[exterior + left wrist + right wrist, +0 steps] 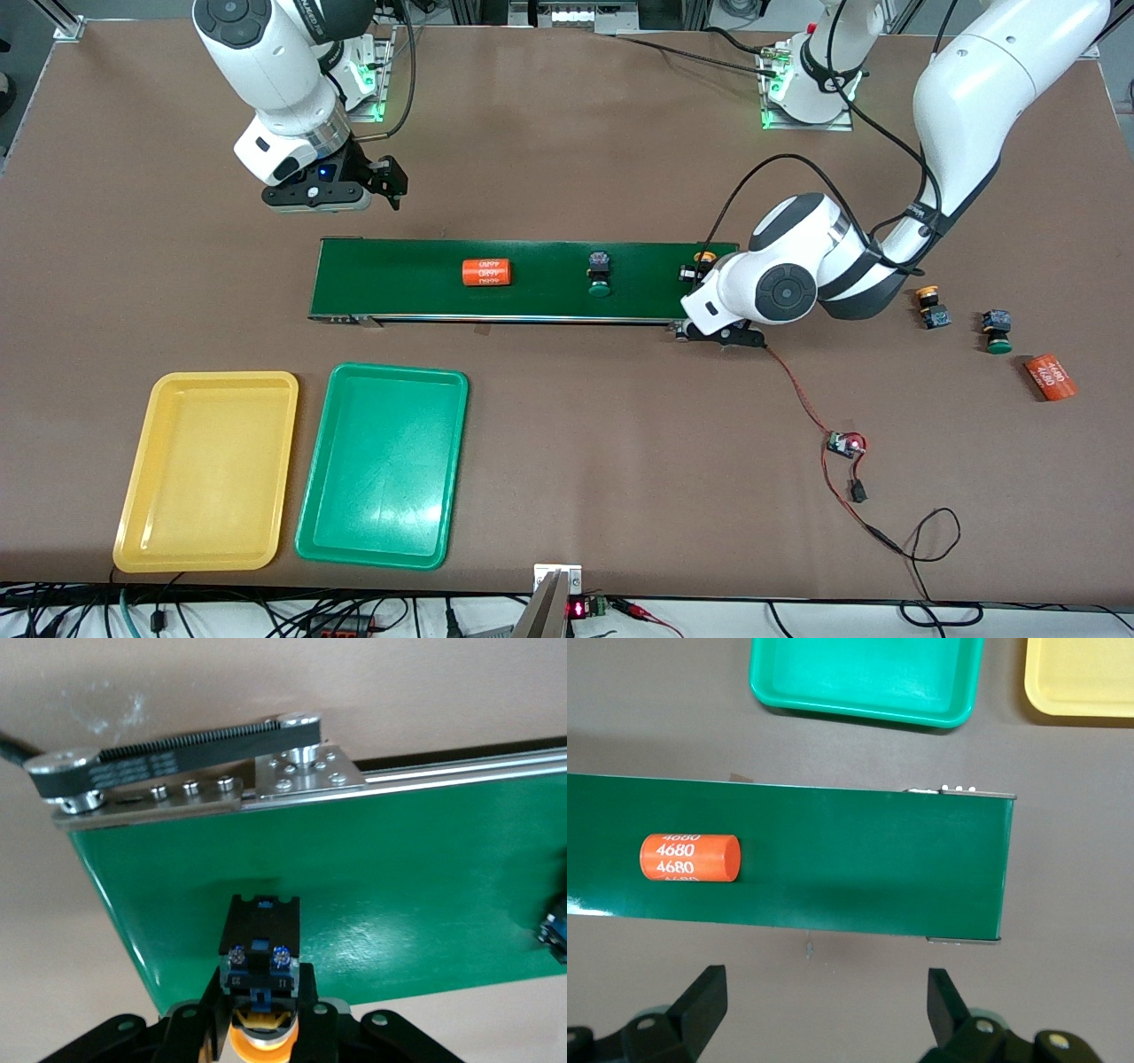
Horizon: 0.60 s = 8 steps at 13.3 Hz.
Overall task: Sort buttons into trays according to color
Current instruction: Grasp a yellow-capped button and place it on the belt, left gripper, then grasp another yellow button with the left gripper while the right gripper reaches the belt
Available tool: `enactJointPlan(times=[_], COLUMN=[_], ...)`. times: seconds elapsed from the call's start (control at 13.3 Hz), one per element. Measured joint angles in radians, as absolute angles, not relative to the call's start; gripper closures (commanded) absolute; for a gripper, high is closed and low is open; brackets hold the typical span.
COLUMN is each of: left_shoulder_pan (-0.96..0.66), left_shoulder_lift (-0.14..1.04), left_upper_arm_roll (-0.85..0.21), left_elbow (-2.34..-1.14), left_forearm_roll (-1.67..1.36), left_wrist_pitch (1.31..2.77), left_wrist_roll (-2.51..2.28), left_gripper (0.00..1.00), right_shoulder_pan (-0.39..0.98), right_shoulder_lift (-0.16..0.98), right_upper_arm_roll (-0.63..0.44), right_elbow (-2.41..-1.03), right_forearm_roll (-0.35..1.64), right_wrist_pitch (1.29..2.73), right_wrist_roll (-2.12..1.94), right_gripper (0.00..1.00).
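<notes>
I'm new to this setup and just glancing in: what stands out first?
The long green belt mid-table carries an orange cylinder and a green button. The left gripper is shut on a yellow button at the belt's end. Yellow tray and green tray sit empty nearest the camera.

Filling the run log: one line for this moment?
left end effector: shut on yellow button over belt | right end effector: open, waiting | trays: unfilled
</notes>
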<state>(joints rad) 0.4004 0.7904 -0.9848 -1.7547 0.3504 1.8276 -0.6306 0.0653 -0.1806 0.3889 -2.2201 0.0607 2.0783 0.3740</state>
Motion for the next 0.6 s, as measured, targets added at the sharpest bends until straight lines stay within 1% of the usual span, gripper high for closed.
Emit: enactJointPlan(times=[0.08,0.38,0.53,0.6], left_shoulder_pan=[0.395,0.373,0.377,0.379], left_shoulder_lift=[0.795,0.797,0.788,0.779], left_upper_arm_roll=[-0.985,-0.986,-0.988,-0.989], left_elbow=[-1.755,-1.747,-1.692,-1.634], left_forearm_roll=[0.350,0.350,0.350,0.351], left_wrist_pitch=[1.828,1.837,1.797,1.727], left_wrist_roll=[-0.657,-0.756,-0.764,-0.764], left_gripper=[0.01,0.00,0.00,0.00], right_shoulder_pan=[0.065,0.065,0.066,0.066], right_shoulder_lift=[-0.181,-0.178,-0.170,-0.165], right_upper_arm_roll=[0.389,0.392,0.395,0.398], right_elbow=[-2.219,-2.217,-2.217,-2.217], right_forearm_roll=[0.061,0.061,0.061,0.061], right_wrist_pitch=[2.074,2.070,2.070,2.070], right_wrist_roll=[0.374,0.374,0.374,0.374], right_gripper=[0.00,0.00,0.00,0.00])
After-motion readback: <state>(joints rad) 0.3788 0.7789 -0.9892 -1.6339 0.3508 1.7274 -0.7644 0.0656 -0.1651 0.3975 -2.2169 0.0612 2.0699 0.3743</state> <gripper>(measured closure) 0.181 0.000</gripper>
